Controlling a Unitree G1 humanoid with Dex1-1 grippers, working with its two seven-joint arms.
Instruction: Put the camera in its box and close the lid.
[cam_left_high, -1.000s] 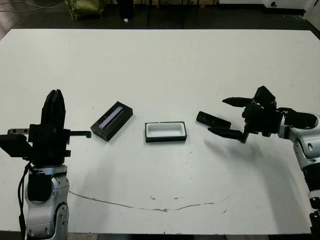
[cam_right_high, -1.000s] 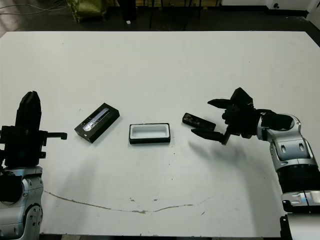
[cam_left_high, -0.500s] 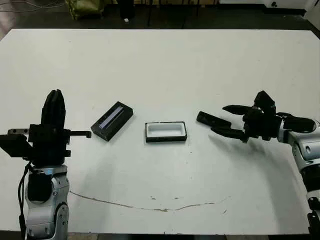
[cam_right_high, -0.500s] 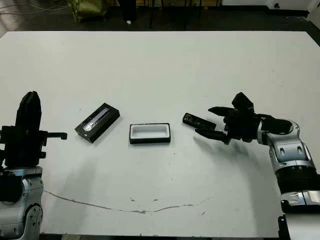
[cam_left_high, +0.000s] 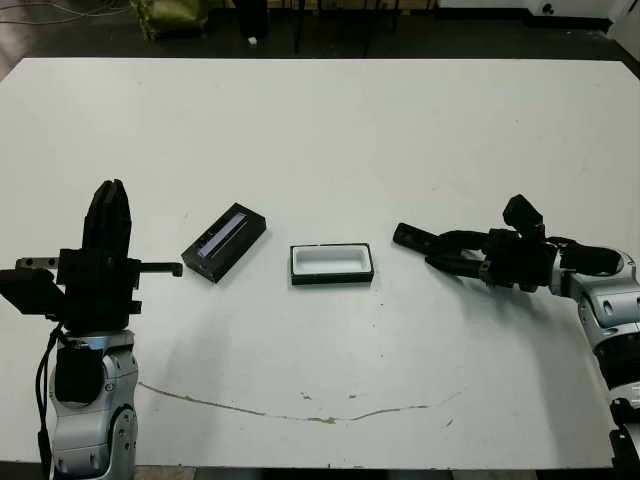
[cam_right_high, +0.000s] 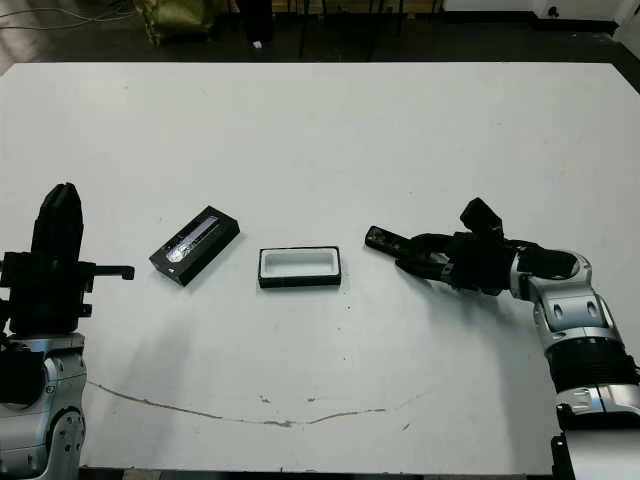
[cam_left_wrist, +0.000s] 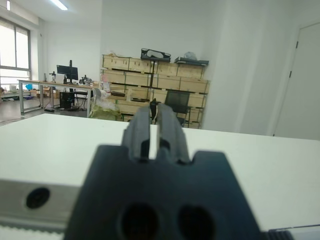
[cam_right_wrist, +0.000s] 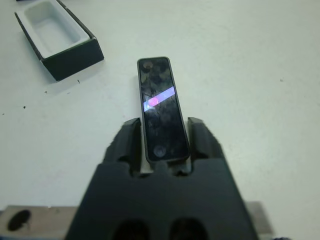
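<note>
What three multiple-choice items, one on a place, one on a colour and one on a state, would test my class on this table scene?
1. Where does the box stand?
A. between the lid and the camera
B. at the table's far edge
C. on top of the lid

2. What colour is the box's lining?
A. red
B. white
C. yellow

3. How does the right gripper stand to the camera?
A. far from it
B. one finger on either side of its near end
C. lifting it above the box

Key:
1 A: the head views show lid, box and camera in a row.
2 B: the tray's inside shows white.
3 B: the right wrist view shows a finger on each side of the bar, which lies on the table.
</note>
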